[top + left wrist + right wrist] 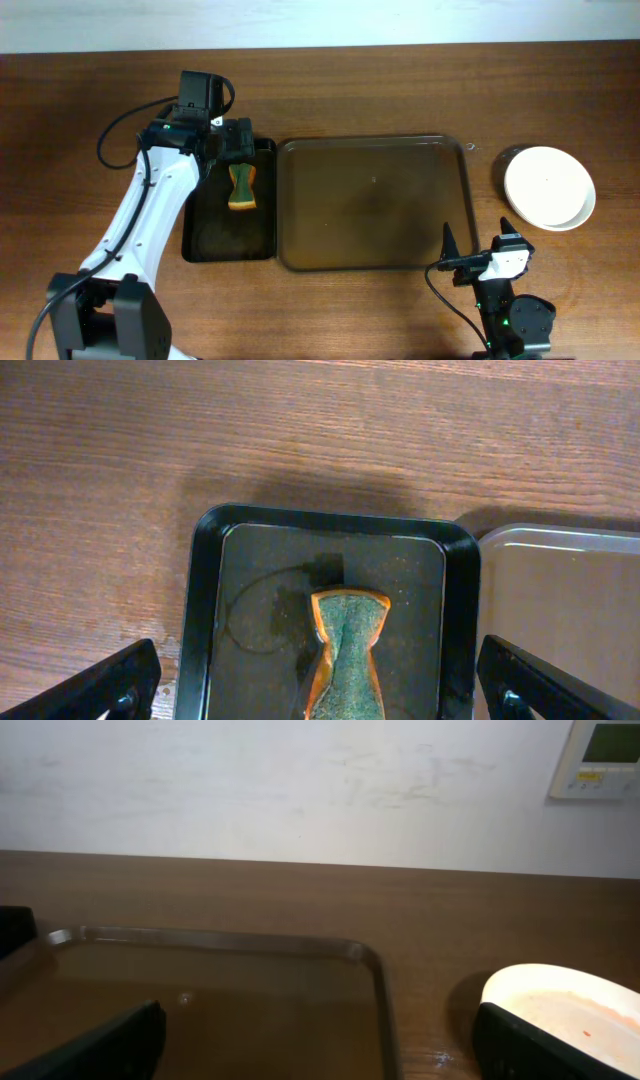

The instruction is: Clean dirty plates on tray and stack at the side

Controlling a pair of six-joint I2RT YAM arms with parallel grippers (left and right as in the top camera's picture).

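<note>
The large grey-brown tray [375,150] lies in the middle of the table with no plate on it; it also shows in the right wrist view [220,945]. A white plate [549,187] sits on the table to the tray's right. In the right wrist view the plate [570,1010] shows faint reddish specks. A green and orange sponge [242,188] lies in a small black tray [228,245]. My left gripper [238,150] hovers open above the sponge [345,640]. My right gripper [480,242] is open and empty at the tray's front right corner.
The black tray [205,610] touches the left edge of the big tray [560,620]. Bare wooden table surrounds both. A white wall with a wall controller [600,755] stands behind the table.
</note>
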